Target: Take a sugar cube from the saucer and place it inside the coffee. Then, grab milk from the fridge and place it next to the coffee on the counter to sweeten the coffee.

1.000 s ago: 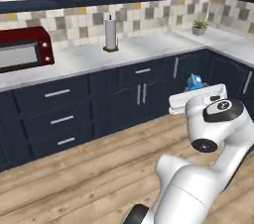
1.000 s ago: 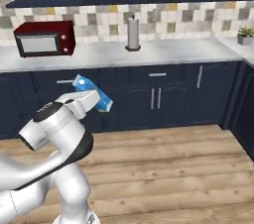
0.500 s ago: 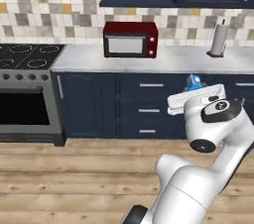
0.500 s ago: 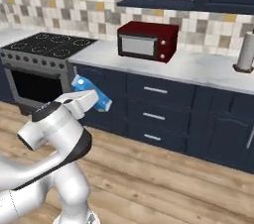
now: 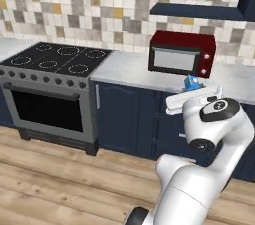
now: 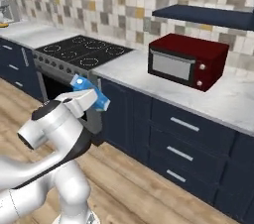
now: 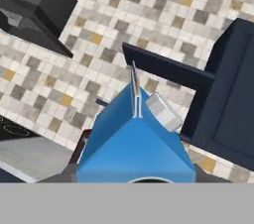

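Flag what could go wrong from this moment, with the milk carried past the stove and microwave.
1. The milk is held high in the hand while the base is away from the coffee; a jolt could loosen it over the wooden floor.
2. The carton covers the lower middle of the hand view, so its camera sees less ahead.
3. The counter edge, stove and red microwave lie close; a wide swing might clip them.

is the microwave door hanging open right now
No. In the right base view the red microwave on the counter has its glass door flat and flush against its front.
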